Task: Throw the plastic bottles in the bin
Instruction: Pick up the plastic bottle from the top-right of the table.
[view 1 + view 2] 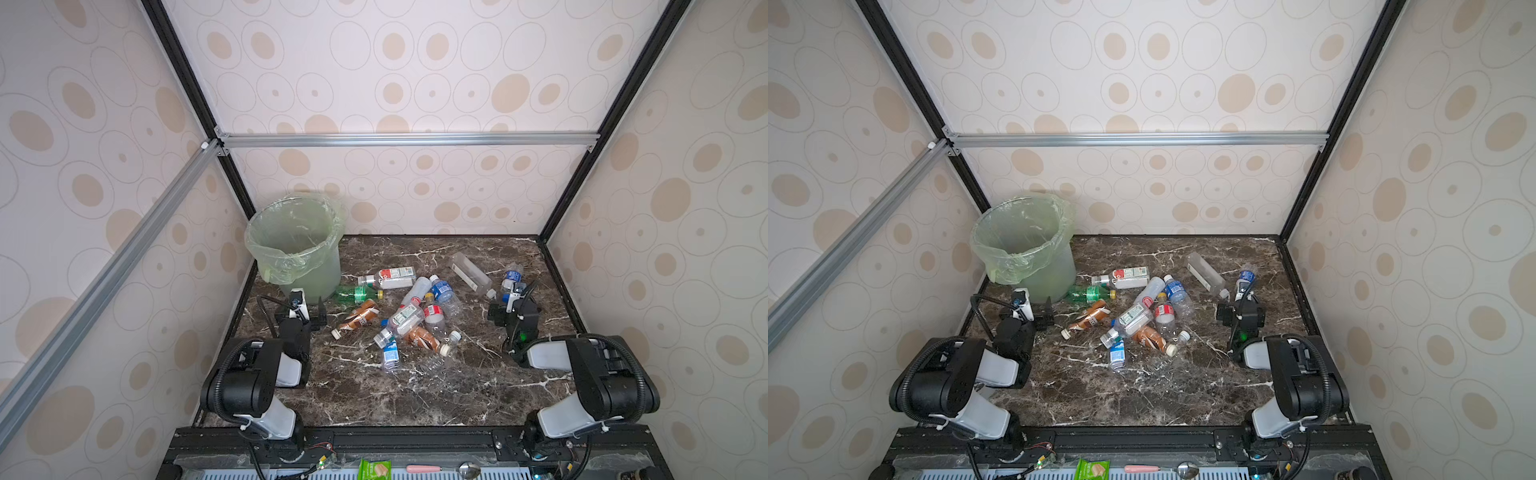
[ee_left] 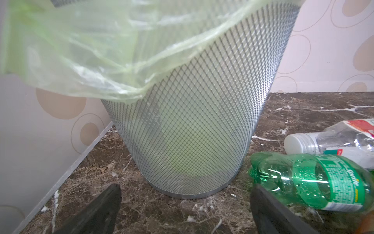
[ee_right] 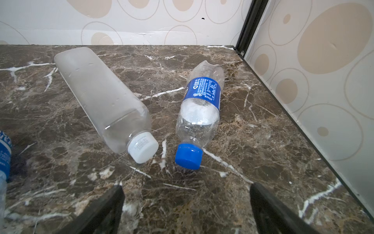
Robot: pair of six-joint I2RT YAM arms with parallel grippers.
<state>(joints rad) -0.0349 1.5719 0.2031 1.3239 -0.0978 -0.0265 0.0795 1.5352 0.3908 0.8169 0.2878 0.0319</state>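
Far left corner first: the bin (image 1: 311, 276) is a round, tapering basket of fine silver metal mesh. It's lined with a thin, crinkly pale-green bag (image 2: 91, 50) that folds over the rim. Down its mouth, in both top views, that glossy film is what shows.

The left claw (image 2: 185, 190) sits low at the near side of the bin's foot, black fingers spread wide, gripping nothing. Just to its right lies the green bottle (image 2: 313, 182), on its side, ribbed and beaded with droplets. Its base end is right by one finger; whether they touch, I can't tell.

Over on the right, the right claw (image 3: 187, 187) is wide as well, with nothing held. Just beyond it two bottles lie flat, caps pointing back at the claw. One is a frosted bottle (image 3: 101, 97), square-sided, with a white cap. The other is a blue-labelled bottle (image 3: 200, 113), clear and dented, its blue cap just beyond the gap between the fingers and apart from them.

The other plastic bottles (image 1: 415, 316) sprawl in a heap mid-worktop, between the two arms. They're clear and crushed, with red-white, blue and brown labels.

The worktop (image 1: 415, 395) is dark brown and marble-patterned, with white veins.
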